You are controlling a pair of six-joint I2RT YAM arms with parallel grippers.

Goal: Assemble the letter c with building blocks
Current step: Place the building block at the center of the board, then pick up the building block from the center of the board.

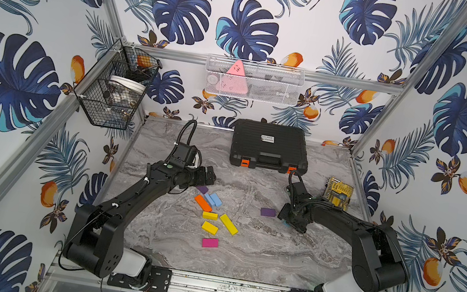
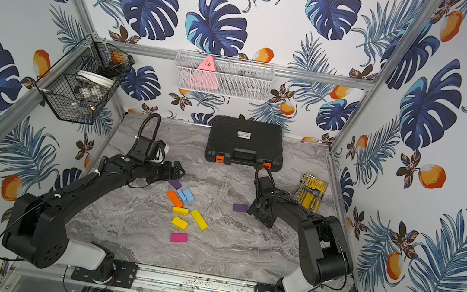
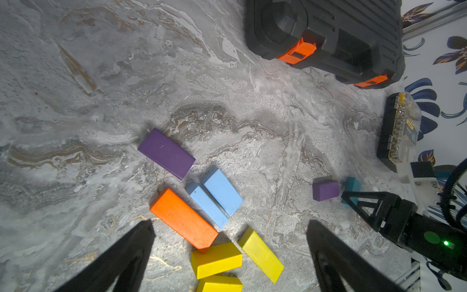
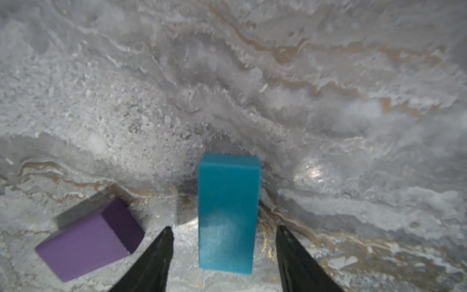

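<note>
On the marble surface (image 1: 256,252), the left arm (image 1: 135,196) angles in from the lower left of the frame, elbow bent, with its jaws spread wide over the loose blocks (image 1: 209,227) at centre. The right arm (image 1: 341,219) comes in from the lower right, wrist tipped down. Its jaws are parted either side of a flat-lying teal block (image 4: 227,215) and clear of both its edges. A purple block (image 4: 88,240) lies just beside it.

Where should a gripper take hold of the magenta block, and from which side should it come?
Probably from straight above, closing on its two long sides near the middle. The magenta block lies flat on the table, apart from the nearest yellow block, so both long sides are free.
</note>
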